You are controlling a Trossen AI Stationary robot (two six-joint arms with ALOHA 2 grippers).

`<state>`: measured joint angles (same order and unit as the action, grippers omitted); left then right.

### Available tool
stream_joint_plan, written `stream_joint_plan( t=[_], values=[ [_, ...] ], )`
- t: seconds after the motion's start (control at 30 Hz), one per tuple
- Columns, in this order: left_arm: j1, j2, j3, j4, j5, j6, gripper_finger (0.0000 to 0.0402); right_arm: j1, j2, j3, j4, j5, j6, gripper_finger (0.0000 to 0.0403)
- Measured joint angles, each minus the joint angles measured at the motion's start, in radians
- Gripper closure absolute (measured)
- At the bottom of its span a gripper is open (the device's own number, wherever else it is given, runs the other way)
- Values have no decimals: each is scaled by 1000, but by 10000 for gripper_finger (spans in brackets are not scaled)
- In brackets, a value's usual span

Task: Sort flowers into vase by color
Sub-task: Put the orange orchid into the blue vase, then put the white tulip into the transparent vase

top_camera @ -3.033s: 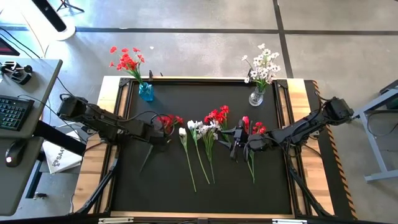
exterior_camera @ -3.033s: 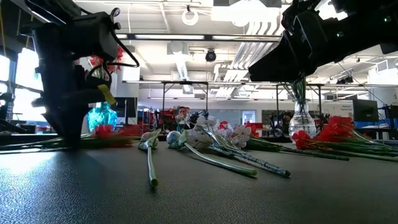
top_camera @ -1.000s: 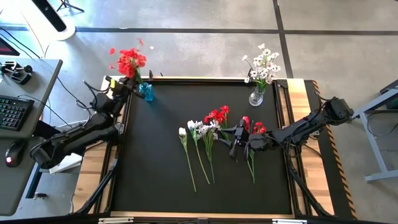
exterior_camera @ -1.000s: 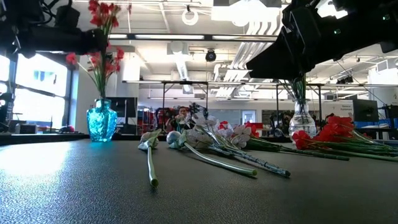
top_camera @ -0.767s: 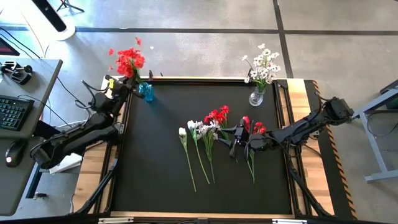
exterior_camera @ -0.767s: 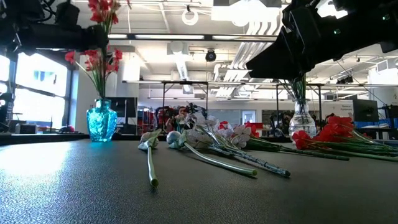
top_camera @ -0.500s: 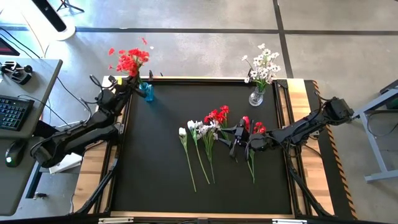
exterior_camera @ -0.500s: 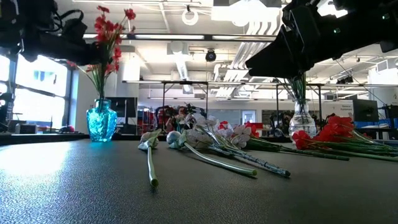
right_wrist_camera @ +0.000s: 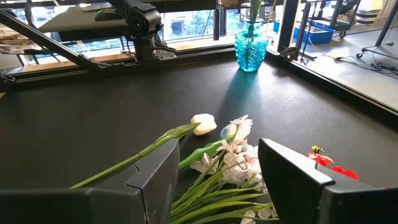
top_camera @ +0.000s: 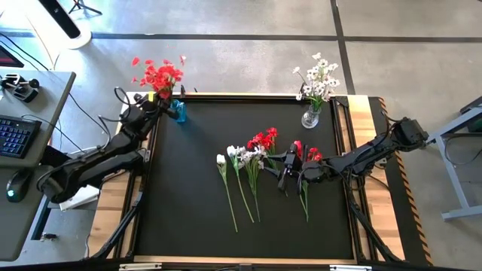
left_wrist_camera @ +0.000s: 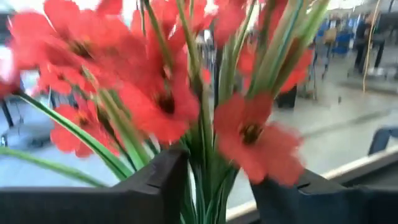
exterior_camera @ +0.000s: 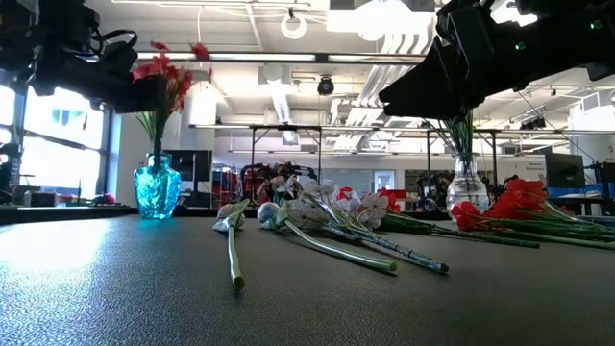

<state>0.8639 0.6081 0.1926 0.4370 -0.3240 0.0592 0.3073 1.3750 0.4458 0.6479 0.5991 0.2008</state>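
From above, the black table (top_camera: 188, 218) carried a blue vase (top_camera: 178, 111) at its far left corner and a clear glass vase (top_camera: 309, 118) at its far right corner. The red flowers (top_camera: 160, 75) stood bunched in the blue vase and the small white flowers (top_camera: 318, 79) in the clear one. More loose flowers (top_camera: 252, 162), red and white mixed, lay in the middle of the table with their stems pointing toward the near edge.

Only the left wrist view showed how the left gripper (left_wrist_camera: 211, 186) stood: its two dark fingers were on either side of the green stems with a gap between them, the red blooms crowding just ahead. Whether the pads pressed the stems I could not tell. The left arm reached from the table's left side up to the blue vase, its gripper high over the vase mouth, as the low view made plain.

The right wrist view looked across a white tulip (right_wrist_camera: 202, 124) and pale blossoms toward the blue vase. The right gripper (top_camera: 289, 167) hung low over the loose pile, fingers parted and holding nothing; the right arm stretched in from the right edge.
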Motion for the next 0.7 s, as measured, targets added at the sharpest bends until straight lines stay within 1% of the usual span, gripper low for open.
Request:
stream_joint_plan(
  t=[0.13, 0.23, 0.43, 0.6, 0.7],
  values=[
    [0, -12, 106, -256, -1, -15, 223, 0, 0, 0, 0, 0, 0, 187],
    [-1, -12, 198, -441, -1, -27, 213, -3, 0, 0, 0, 0, 0, 187],
    [-1, -12, 361, -734, -14, -83, 210, -13, 0, 0, 0, 0, 5, 187],
    [-1, -12, 471, -970, -29, -156, 211, -13, 0, 0, 0, -1, 8, 187],
    [-5, -12, 525, -1078, -28, -194, 211, -13, 0, 0, 0, -1, 7, 187]
  ],
)
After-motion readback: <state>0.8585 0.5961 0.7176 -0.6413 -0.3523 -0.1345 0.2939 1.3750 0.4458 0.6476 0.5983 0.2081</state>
